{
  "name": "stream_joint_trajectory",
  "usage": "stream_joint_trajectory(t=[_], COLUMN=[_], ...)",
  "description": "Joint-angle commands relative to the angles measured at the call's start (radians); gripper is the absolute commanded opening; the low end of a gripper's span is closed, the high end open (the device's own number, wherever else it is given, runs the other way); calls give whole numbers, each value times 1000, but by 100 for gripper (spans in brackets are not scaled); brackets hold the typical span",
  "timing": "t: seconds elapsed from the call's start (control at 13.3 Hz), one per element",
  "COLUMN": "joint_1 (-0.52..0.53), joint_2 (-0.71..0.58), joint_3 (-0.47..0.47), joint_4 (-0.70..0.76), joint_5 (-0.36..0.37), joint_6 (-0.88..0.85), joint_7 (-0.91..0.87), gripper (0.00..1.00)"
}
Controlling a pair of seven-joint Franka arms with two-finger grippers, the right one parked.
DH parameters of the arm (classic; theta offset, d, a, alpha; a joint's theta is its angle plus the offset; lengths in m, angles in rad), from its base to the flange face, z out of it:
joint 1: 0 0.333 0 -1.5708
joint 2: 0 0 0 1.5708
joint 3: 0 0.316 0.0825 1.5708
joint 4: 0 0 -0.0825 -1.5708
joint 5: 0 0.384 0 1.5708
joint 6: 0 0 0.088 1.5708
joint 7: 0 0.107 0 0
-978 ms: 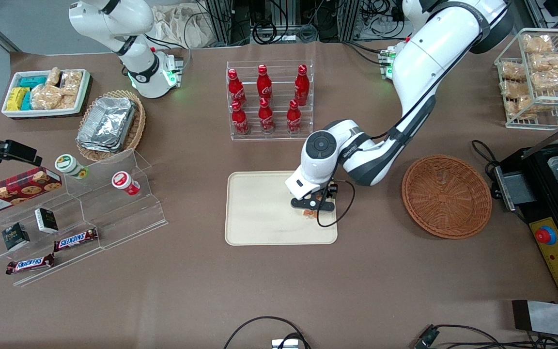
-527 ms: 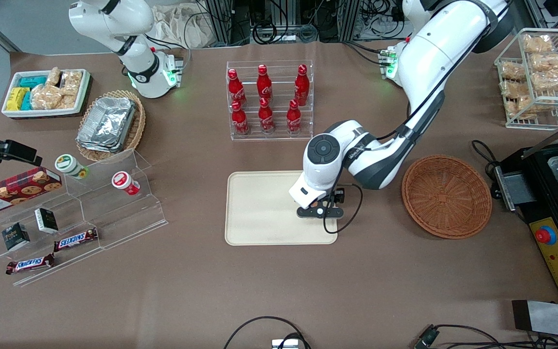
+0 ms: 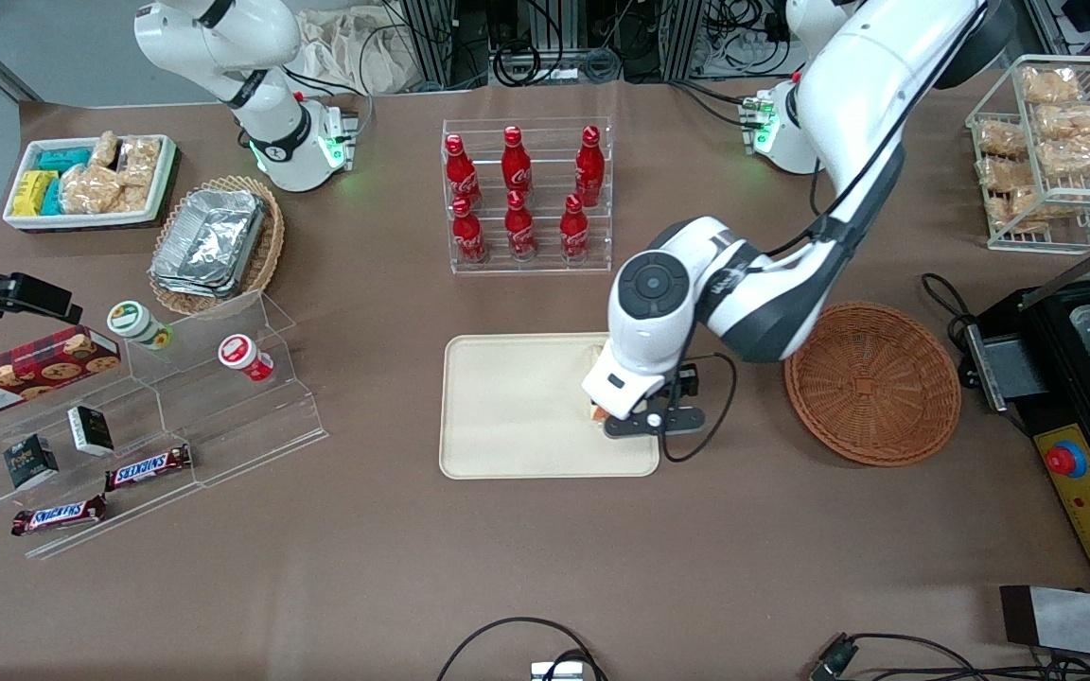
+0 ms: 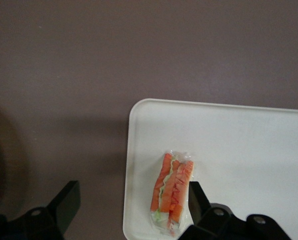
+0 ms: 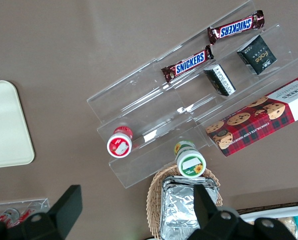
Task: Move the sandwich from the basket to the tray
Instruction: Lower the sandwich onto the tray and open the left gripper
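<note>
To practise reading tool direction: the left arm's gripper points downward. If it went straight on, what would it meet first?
Probably the sandwich lying on the tray; the open gripper straddles it from above.

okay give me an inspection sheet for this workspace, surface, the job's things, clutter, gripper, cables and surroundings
Surface: brown table, no spills seen.
Sandwich: sandwich lies on the tray near its corner at the working arm's end, filling edge facing up.
Basket: round wicker basket beside the tray, nothing in it.
Clutter: cola bottle rack, acrylic snack stand, foil containers, white snack bin, wire rack of snack bags.
Gripper: left gripper above the sandwich, jaws open, touching nothing.
Cables: loose cables at the table edge nearest the front camera.
Surroundings: black machine with a red button at the working arm's end.
</note>
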Motion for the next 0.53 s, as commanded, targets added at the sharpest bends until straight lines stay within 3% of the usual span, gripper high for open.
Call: stream_joint_trajectory(t=[0.0,0.15,0.45], joint_1=[-7,-5,-9], joint_2=[-4,-21,-94], joint_3=[25,34,143], joint_4=[90,107,98], joint_5=[-36,-33,-137], joint_6=[-81,-92,-124], joint_7=[2,2,23], gripper=[100,100,100])
